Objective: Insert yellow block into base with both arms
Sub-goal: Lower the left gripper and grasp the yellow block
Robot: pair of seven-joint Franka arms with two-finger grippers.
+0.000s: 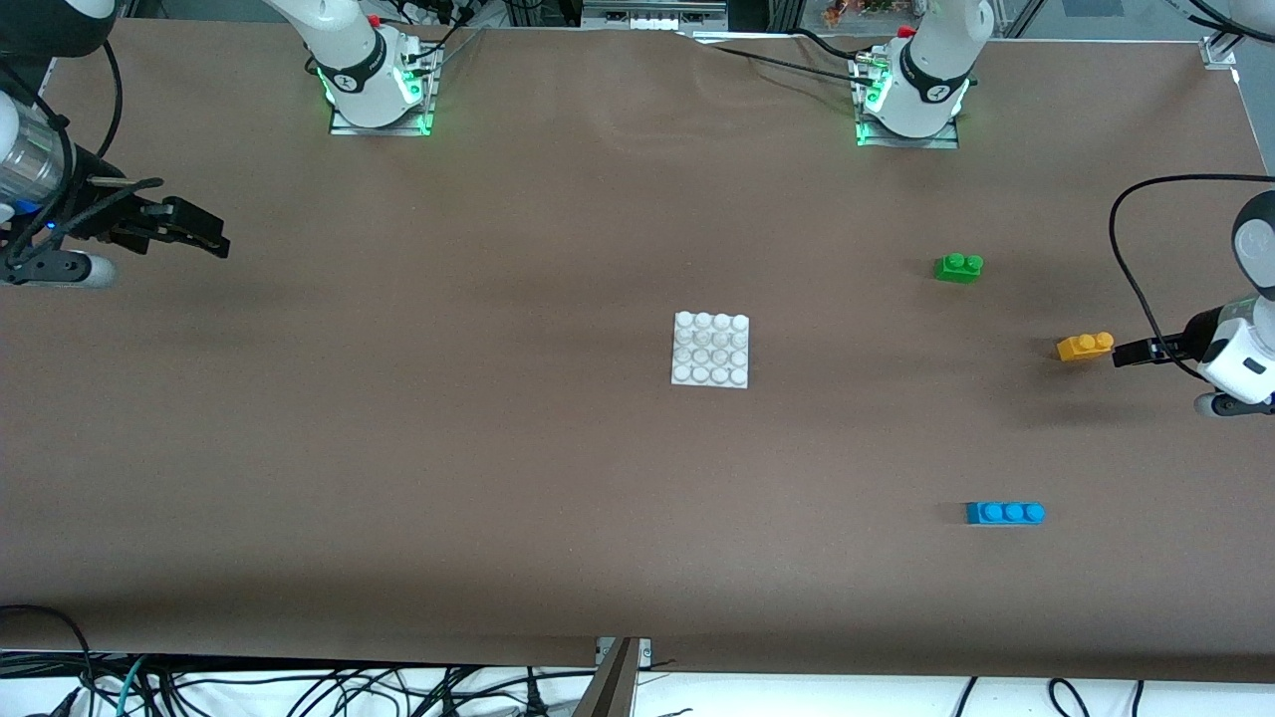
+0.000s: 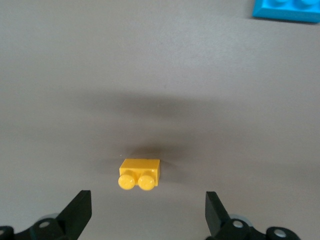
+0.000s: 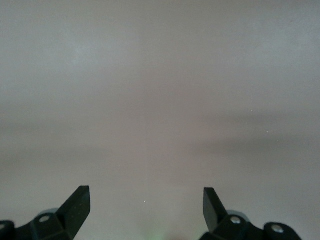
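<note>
Left gripper [image 1: 1126, 353]: open, well above table [image 1: 498, 478] near left arm's end edge, yellow block [image 1: 1085, 347] down below its fingertips. Right gripper [image 1: 214, 239]: open, waiting at the right arm's end. Base [image 1: 710, 350]: table centre.

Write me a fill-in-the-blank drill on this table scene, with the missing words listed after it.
1. The left gripper hangs open over the ___ block.
2. The base carries ___ bricks on its studs.
3. The brick nearest the front camera is the ___ one.
4. The right gripper, waiting at its arm's end of the table, holds ___.

Missing words: yellow; no; blue; nothing
</note>
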